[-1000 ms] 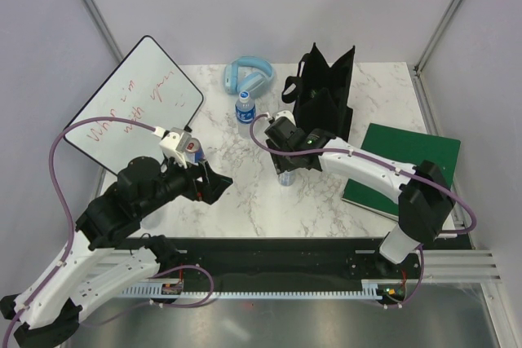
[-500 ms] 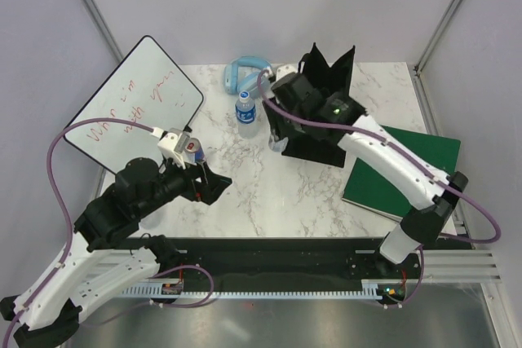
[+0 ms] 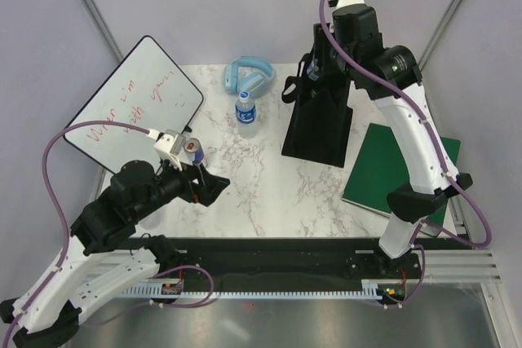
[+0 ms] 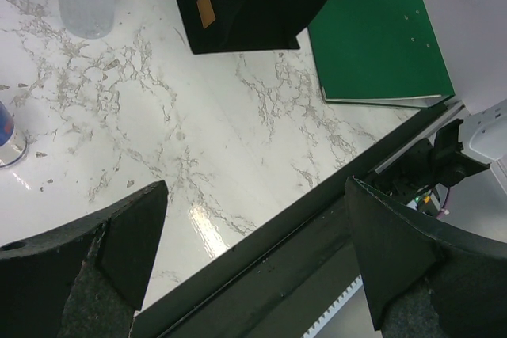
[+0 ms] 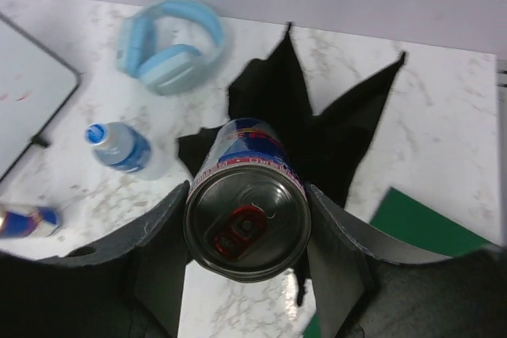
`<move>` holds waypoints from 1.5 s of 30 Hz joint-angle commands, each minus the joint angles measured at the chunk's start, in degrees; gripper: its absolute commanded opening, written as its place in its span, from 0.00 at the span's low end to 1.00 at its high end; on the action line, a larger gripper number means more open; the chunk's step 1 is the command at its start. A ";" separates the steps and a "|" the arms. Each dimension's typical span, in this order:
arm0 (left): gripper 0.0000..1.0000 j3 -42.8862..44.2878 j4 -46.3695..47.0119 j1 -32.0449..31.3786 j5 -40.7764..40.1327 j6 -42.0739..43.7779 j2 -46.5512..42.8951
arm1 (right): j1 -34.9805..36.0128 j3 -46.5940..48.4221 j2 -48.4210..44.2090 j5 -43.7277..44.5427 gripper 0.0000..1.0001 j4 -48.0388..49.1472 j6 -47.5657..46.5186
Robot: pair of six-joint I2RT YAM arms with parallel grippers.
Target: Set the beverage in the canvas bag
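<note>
Black canvas bag stands open-mouthed below the beverage can in right gripper.

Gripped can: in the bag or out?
Out. The right gripper is shut on the can, held high over the bag, not inside it.

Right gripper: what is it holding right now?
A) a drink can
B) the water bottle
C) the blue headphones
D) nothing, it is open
A: in the right wrist view the right gripper is shut on a can with a pull-tab top, and the canvas bag lies below it. The water bottle and headphones sit on the table.
</note>
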 commanded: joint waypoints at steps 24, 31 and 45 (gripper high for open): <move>1.00 0.52 -0.71 0.22 -1.05 0.88 -0.39 | -7.04 -16.34 -0.31 5.92 0.00 14.68 -8.03; 1.00 0.87 -0.71 0.13 -1.40 1.41 0.05 | -8.53 -19.68 1.18 3.20 0.00 19.34 -9.79; 1.00 0.26 -0.89 0.13 -1.58 1.24 -1.09 | -10.99 -22.41 6.63 2.67 0.00 21.10 -8.56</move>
